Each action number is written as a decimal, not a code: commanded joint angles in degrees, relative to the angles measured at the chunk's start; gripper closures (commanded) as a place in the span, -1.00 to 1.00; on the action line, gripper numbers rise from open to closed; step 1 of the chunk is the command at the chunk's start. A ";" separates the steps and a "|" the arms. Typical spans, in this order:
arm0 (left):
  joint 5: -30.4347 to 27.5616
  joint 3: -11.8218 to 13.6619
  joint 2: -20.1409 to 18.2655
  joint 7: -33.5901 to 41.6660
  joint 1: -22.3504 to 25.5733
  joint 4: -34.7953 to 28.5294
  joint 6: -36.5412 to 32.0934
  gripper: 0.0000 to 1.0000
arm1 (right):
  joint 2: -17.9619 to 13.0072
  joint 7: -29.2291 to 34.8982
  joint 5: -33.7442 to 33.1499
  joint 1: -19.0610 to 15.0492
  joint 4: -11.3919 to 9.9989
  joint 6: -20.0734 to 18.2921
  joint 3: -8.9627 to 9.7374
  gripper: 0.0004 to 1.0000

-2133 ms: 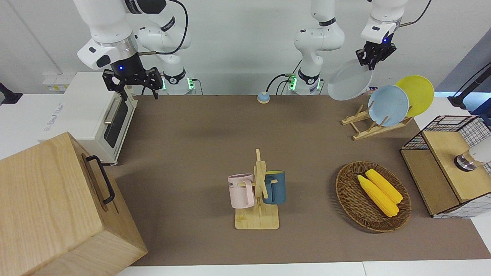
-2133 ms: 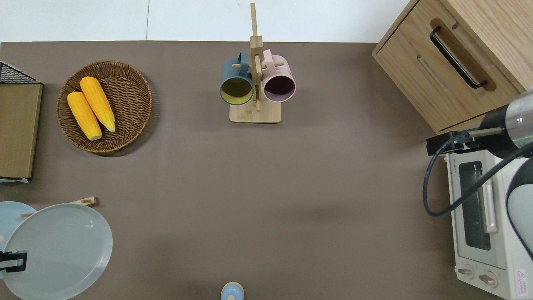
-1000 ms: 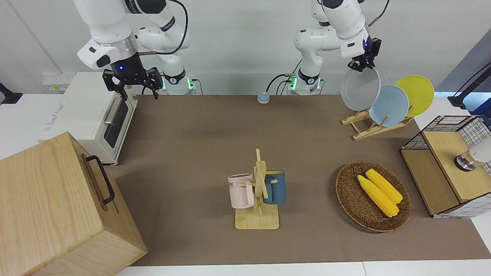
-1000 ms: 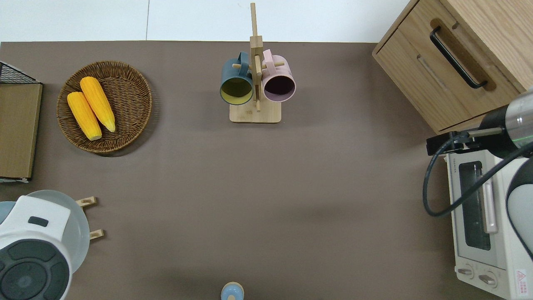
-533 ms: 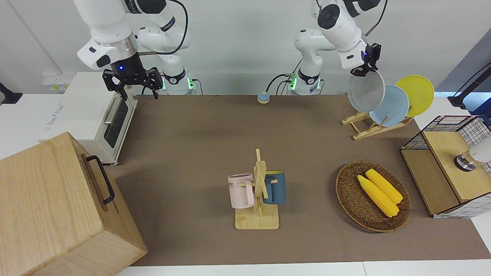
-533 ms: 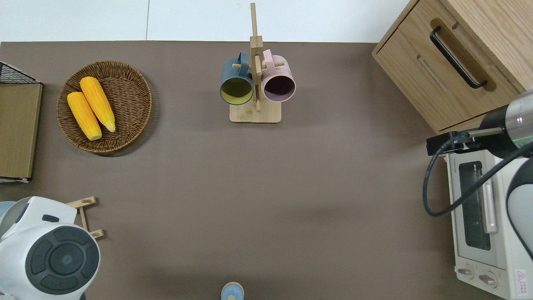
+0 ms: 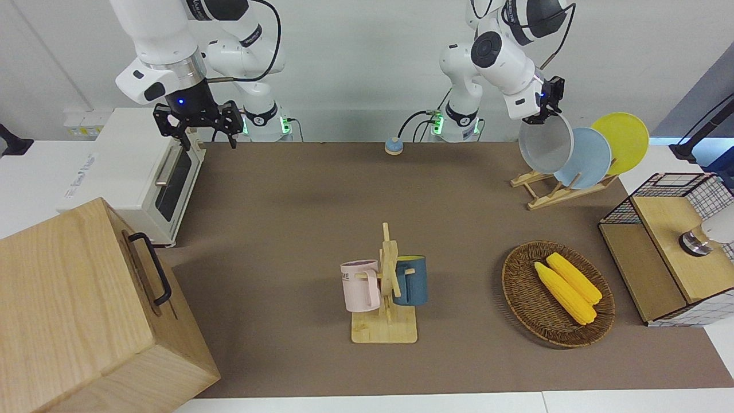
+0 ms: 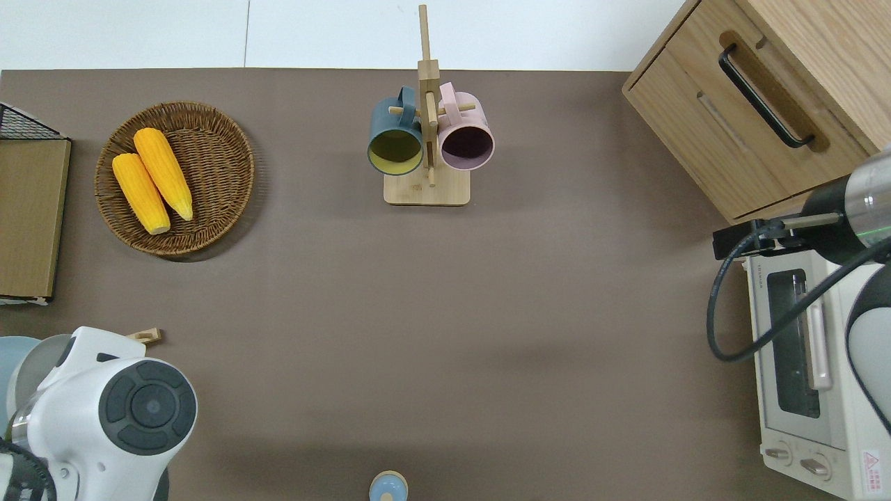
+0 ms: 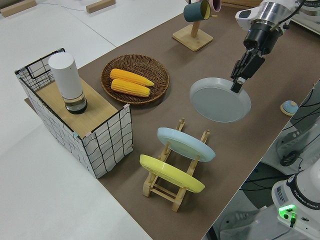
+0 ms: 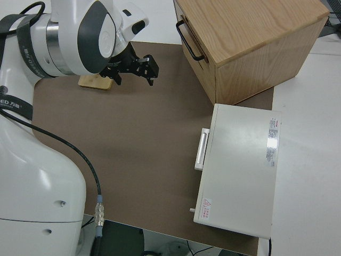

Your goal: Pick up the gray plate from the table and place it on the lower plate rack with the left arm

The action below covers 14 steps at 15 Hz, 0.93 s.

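Gray plate [image 7: 546, 151], clamped at its 12 o'clock rim by the left hand [image 7: 545, 115], has been tilted upright and lowered toward lower plate rack [image 7: 536, 179]; slotting is judged imminent.

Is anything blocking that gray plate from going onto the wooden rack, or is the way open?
Nothing visible blocks it. The left claw holds the gray plate over the free end of the lower plate rack; the light blue plate and yellow plate fill slots farther along.

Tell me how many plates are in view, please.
3. The gray plate hangs from the left pincer; the light blue plate and the yellow plate stand in the lower plate rack. None seems hidden.
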 commanded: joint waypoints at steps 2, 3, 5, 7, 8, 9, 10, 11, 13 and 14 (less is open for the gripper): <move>2.07 0.45 1.33 -2.88 0.07 -1.72 2.19 1.00 | 0.54 0.75 -0.17 -1.27 1.22 -0.92 1.16 -0.97; 2.16 0.54 1.59 -3.76 0.15 -1.89 2.89 1.00 | 0.54 0.75 -0.17 -1.27 1.14 -0.92 1.16 -0.97; 2.77 0.63 2.91 -5.69 0.16 -2.16 3.42 1.00 | 0.54 0.75 -0.17 -1.27 1.14 -0.92 1.16 -0.97; 4.70 0.63 4.84 -8.49 0.07 -3.29 3.68 1.00 | 0.54 0.75 -0.17 -1.27 1.22 -0.92 1.16 -0.97; 5.75 0.63 5.63 -9.82 -0.02 -3.56 3.86 1.00 | 0.54 0.84 -0.17 -1.27 1.14 -0.92 1.16 -0.97; 5.85 0.63 6.16 -10.44 -0.02 -3.74 4.30 1.00 | 0.54 0.75 -0.17 -1.27 1.14 -0.92 1.16 -0.97; 5.94 0.63 6.69 -10.88 -0.02 -3.83 4.39 1.00 | 0.54 0.75 -0.17 -1.27 1.14 -0.92 1.16 -0.97; 6.29 0.63 7.04 -11.32 -0.02 -3.83 4.48 1.00 | 0.54 0.75 -0.17 -1.27 1.22 -0.92 1.16 -0.97; 6.73 0.63 8.01 -11.50 0.07 -3.83 4.74 1.00 | 0.54 0.75 -0.17 -1.27 1.14 -0.92 1.16 -0.97; 6.73 0.63 8.18 -11.50 0.07 -3.91 5.00 1.00 | 0.54 0.75 -0.17 -1.27 1.22 -0.92 1.16 -0.97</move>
